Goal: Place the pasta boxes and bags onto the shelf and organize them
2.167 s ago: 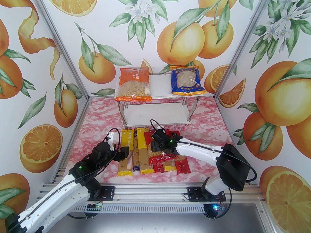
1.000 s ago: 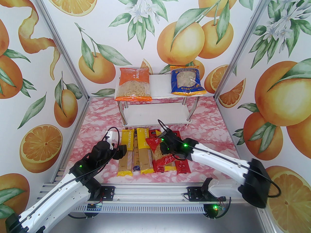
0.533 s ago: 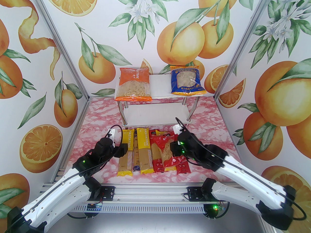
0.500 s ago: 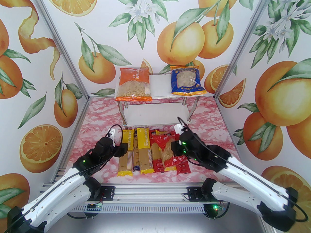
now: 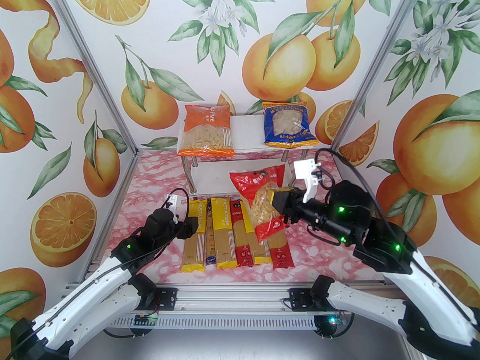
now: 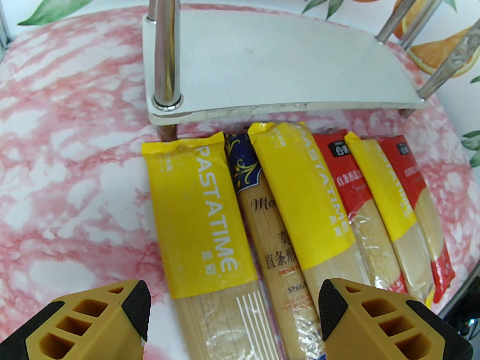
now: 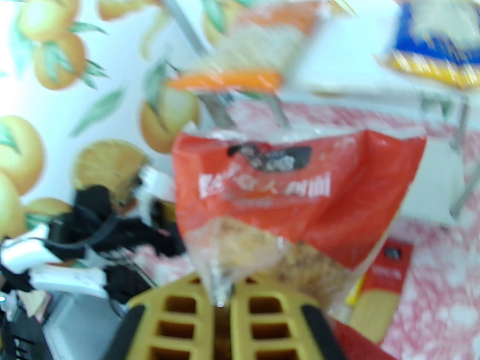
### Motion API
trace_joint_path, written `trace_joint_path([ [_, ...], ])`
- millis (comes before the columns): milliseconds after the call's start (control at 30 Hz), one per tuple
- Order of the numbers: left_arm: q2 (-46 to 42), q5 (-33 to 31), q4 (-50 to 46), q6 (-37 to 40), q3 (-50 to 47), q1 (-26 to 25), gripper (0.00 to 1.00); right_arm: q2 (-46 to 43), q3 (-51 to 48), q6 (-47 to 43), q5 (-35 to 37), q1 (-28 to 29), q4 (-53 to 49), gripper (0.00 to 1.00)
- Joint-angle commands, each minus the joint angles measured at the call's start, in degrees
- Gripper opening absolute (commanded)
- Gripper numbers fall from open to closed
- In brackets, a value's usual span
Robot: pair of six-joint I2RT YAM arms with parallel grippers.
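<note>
right tool [image 5: 278, 201] is clenched on one edge of the red bag [image 5: 257, 184], which hangs tilted in the air over the right end of the spaghetti packs [image 5: 221, 234], just short of the shelf [image 5: 240, 180]; edge pinch presumably because the pillow body is too fat for the jaws. left tool [image 6: 232, 302] is released, jaws wide, low over the leftmost yellow pack [image 6: 198, 216], looks staged for that pick. top board has orange bag [image 5: 206, 133] left and blue bag [image 5: 288, 124] right, gap between looks tighter than a bag; lower board is bare, but mind the chrome legs [image 6: 165, 51] and the packs lying on the surface [image 5: 150, 186] tight against its front edge.
</note>
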Motion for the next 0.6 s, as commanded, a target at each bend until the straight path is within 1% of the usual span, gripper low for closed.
trace_joint_path([
  [0,0.7,0.7,0.8,1.3,3.0,0.2,0.78,3.1,8.5,-3.1,-2.6,0.4,16.4,0.00],
  [133,1.3,1.2,1.2,1.4,3.5,0.3,0.77,7.8,14.7,-5.5,1.6,0.4,18.7,0.00],
  [167,1.5,1.5,1.2,1.5,3.7,0.2,0.78,9.8,16.6,-6.5,3.7,0.3,19.4,0.00],
  [233,1.7,1.9,1.4,1.6,4.1,0.2,0.77,16.1,21.8,-9.6,11.4,0.3,21.6,0.00],
  [300,1.8,2.1,1.2,1.7,4.2,0.2,0.77,20.2,24.7,-11.6,15.7,-0.3,23.4,0.00],
  [333,1.7,2.2,1.0,1.8,4.4,0.2,0.77,21.8,25.8,-12.1,16.7,-0.7,24.3,0.00],
  [400,1.3,2.1,0.5,1.9,4.8,0.2,0.77,25.4,28.9,-11.7,16.5,-2.8,25.6,0.00],
  [567,0.0,1.4,-0.4,2.0,4.6,0.2,0.78,35.5,40.5,-10.0,16.4,-7.7,23.9,0.00],
])
